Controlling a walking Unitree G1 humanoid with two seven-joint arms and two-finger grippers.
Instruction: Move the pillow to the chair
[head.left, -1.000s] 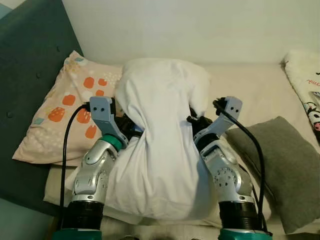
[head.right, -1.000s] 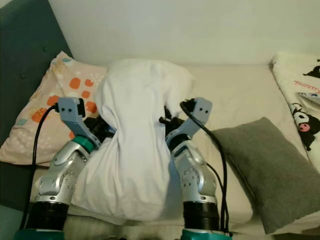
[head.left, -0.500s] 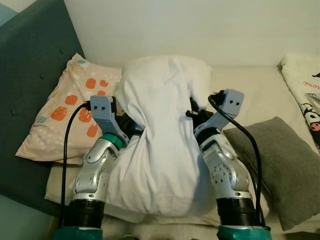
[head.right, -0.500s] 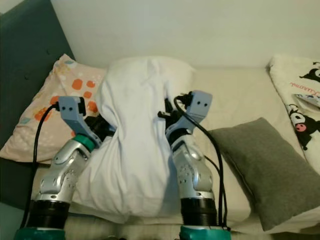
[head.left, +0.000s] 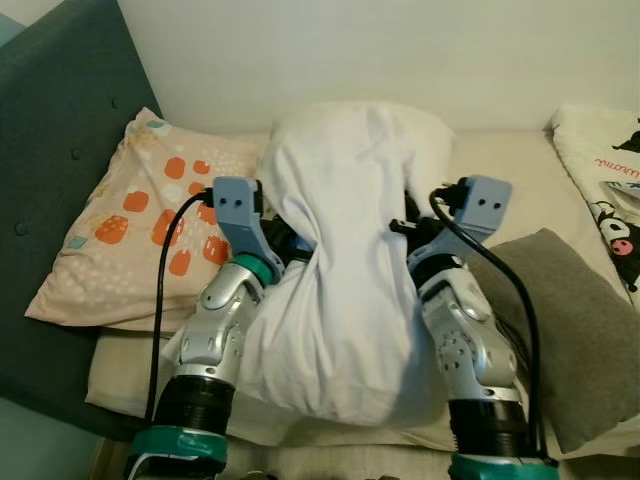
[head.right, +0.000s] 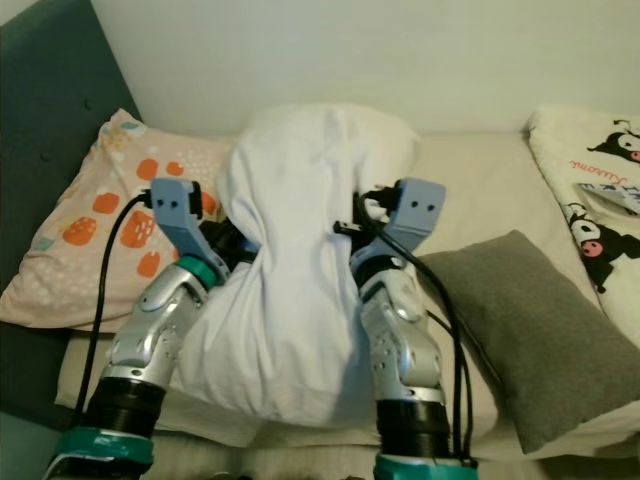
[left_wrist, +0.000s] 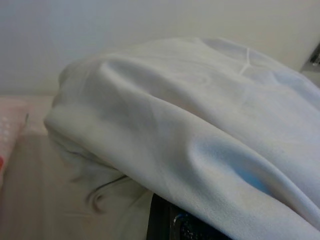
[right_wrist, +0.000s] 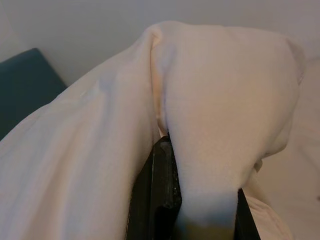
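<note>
A large white pillow (head.left: 345, 270) of soft, smooth cloth is held between the two arms above the bed (head.left: 520, 175), pinched at its waist so that it bulges above and below. The left gripper (head.left: 285, 252) is pressed into its left flank and the right gripper (head.left: 405, 235) into its right flank. In the right wrist view a black finger (right_wrist: 157, 200) is seen with a fold of pillow cloth beside it; whether the jaws of either gripper are clamped or apart cannot be told, since they are buried in the fabric.

The bed is covered in a pale cream sheet. A pink pillow (head.left: 130, 235) with orange spots is leaned against a dark teal padded headboard (head.left: 50, 130) on the left. A flat grey cushion (head.left: 575, 330) lies on the right, and a white printed blanket (head.left: 600, 170) beyond it. A plain pale wall (head.left: 350, 50) is seen behind.
</note>
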